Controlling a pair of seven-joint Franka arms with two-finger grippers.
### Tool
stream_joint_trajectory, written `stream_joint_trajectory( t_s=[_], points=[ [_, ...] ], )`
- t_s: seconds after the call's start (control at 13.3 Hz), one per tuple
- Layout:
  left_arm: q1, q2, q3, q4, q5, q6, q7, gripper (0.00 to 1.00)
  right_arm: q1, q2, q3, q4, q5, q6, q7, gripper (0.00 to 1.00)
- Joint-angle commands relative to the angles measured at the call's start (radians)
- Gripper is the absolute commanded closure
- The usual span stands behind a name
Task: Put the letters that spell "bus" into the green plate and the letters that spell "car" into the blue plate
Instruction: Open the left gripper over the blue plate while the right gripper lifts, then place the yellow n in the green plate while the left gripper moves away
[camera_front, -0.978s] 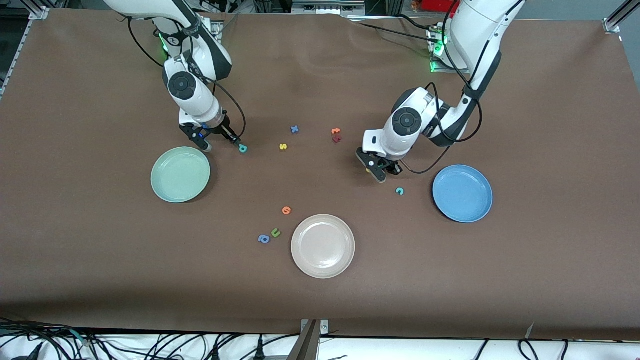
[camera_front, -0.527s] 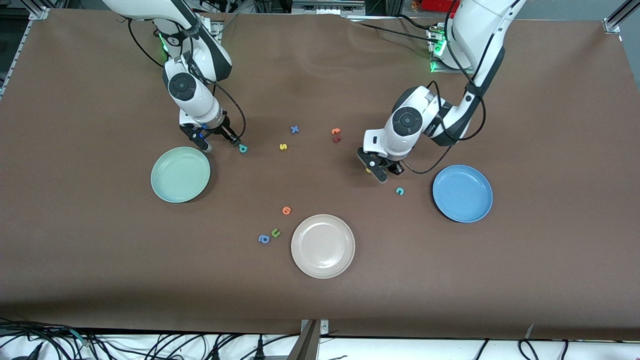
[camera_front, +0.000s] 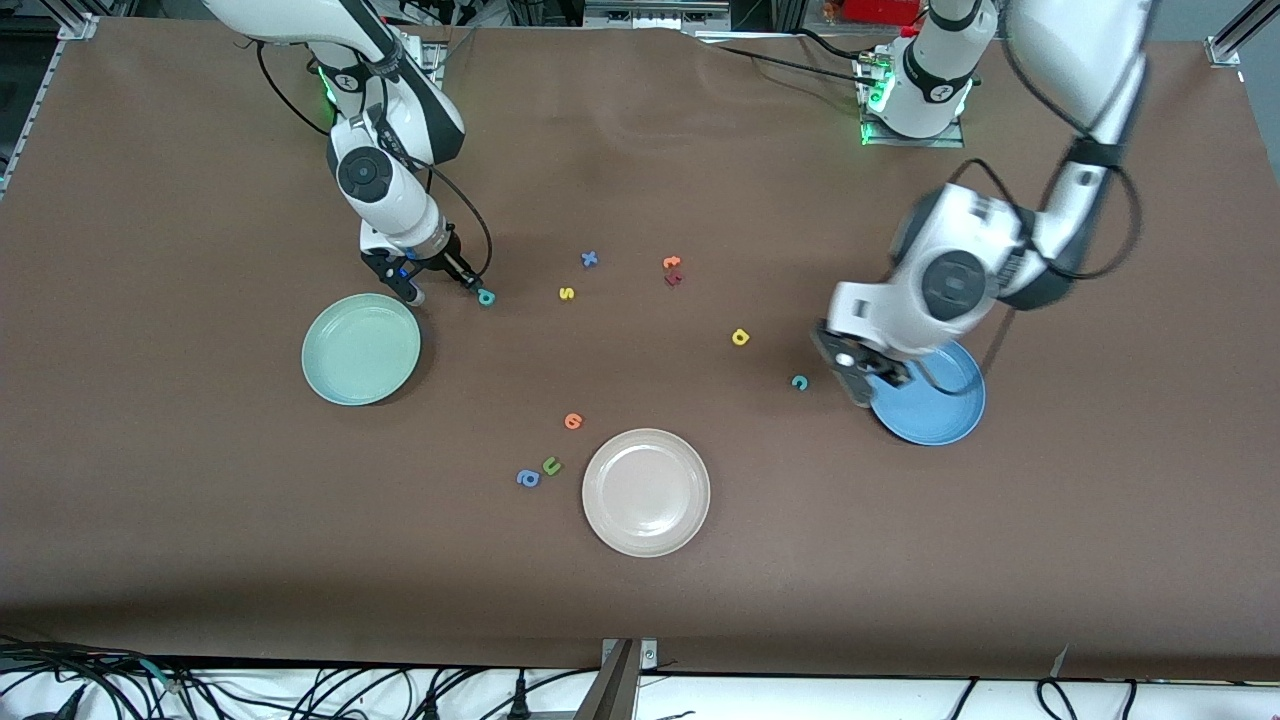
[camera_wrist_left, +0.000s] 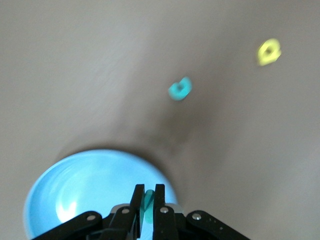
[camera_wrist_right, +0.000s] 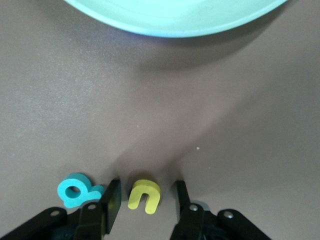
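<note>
Brown table (camera_front: 640, 600), left pincer (camera_wrist_left: 146, 200) over blue plate (camera_wrist_left: 75, 185) — clamped.

No printed text — only loose foam letters (camera_front: 566, 293) — readable.

Even, bright overhead light falls on the brown table (camera_front: 640, 620), which dims toward the front camera's edge. The plates cast soft shadows; the blue plate (camera_wrist_left: 90, 185) carries a pale sheen. The left arm (camera_front: 1080, 170) is smeared by motion, and the left wrist view is blurred throughout, its teal c (camera_wrist_left: 179, 89) and yellow a (camera_wrist_left: 269, 52) fuzzy. The right wrist view is sharp on the yellow u (camera_wrist_right: 144, 195), with soft shadow under the green plate (camera_wrist_right: 175, 17)
</note>
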Motion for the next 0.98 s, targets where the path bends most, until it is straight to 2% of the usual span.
stream_joint_trajectory(
  t_s=[0.0,0.08,0.15,0.23,0.45,0.68,0.75,0.9],
  points=[
    [0.097,0.072,-0.013,0.054,0.031,-0.013,0.166,0.9,-0.005,0.017,-0.001,-0.011,-0.014,0.02,0.0,0.77],
    [0.12,0.089,-0.013,0.062,0.031,-0.012,0.184,0.83,-0.005,0.017,-0.001,-0.009,-0.015,0.018,0.0,0.91],
    [0.129,0.096,-0.013,0.062,0.031,-0.012,0.185,0.55,-0.005,0.017,-0.001,-0.009,-0.015,0.017,0.0,0.99],
    [0.131,0.099,-0.015,0.064,0.027,-0.008,0.185,0.01,-0.005,0.017,-0.001,-0.009,-0.015,0.017,0.001,1.0],
    [0.137,0.093,-0.018,0.084,0.019,-0.008,0.216,0.0,-0.006,0.001,-0.005,-0.001,-0.015,-0.011,-0.01,1.0],
    [0.125,0.043,-0.054,0.109,-0.004,-0.074,0.188,0.0,-0.006,-0.124,-0.03,0.073,-0.015,-0.309,-0.025,1.0],
    [0.127,0.038,-0.065,0.151,-0.04,-0.143,0.152,0.0,-0.006,-0.167,-0.048,0.107,-0.015,-0.418,-0.048,1.0],
    [0.126,0.037,-0.067,0.275,-0.084,-0.304,0.098,0.0,-0.006,-0.212,-0.124,0.185,-0.012,-0.602,-0.165,1.0]
  ],
)
